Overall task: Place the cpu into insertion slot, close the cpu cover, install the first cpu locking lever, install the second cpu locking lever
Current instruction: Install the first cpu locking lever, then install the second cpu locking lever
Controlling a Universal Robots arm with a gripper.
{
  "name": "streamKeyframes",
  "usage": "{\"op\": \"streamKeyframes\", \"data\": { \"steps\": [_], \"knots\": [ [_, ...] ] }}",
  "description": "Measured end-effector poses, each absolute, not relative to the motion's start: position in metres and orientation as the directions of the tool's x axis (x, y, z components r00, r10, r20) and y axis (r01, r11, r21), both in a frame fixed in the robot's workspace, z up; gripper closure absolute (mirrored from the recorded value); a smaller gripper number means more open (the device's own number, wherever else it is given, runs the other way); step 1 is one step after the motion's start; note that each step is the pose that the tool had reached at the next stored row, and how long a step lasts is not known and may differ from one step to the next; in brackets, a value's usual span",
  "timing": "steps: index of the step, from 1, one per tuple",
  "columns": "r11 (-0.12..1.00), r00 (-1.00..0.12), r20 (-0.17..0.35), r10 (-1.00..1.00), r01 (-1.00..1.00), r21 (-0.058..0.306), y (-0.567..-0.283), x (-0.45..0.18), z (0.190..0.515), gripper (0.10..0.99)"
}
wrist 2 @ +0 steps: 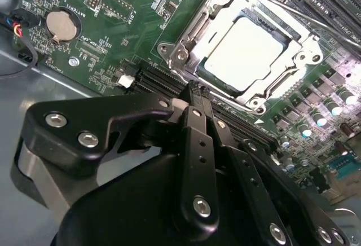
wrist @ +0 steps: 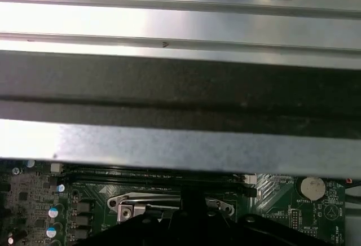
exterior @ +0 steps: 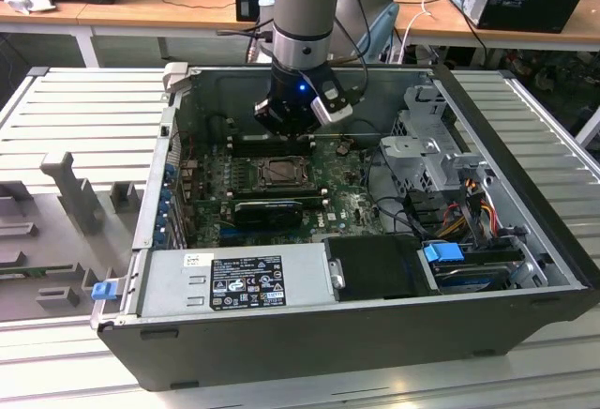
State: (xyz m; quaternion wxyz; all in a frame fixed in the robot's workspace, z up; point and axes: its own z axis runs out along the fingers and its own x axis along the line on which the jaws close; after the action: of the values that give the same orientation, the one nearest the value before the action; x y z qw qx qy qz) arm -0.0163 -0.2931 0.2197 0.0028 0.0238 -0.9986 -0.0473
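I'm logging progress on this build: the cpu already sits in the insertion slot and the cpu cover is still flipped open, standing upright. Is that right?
Partly. The cpu does sit in the insertion slot, but the cpu cover is not standing upright: in the second wrist view it lies flat, framing the chip. The gripper hangs beside the socket.

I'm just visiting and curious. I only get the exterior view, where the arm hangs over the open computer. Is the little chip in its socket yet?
Observer: Yes. In the second wrist view the cpu lies pale face up inside the insertion slot.
Visitor: And the metal flap over it?
Observer: The cpu cover lies flat, framing the chip through its window.
Visitor: Is the arm touching the chip?
Observer: No. The gripper sits just off the socket's rim, apart from the chip.
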Motion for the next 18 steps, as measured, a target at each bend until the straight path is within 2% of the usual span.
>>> {"op": "streamKeyframes", "data": {
  "steps": [18],
  "knots": [
    [0.994,-0.999,0.004,-0.048,-0.047,0.094,-0.3032,-0.0162,0.2208,0.980]
  ]
}}
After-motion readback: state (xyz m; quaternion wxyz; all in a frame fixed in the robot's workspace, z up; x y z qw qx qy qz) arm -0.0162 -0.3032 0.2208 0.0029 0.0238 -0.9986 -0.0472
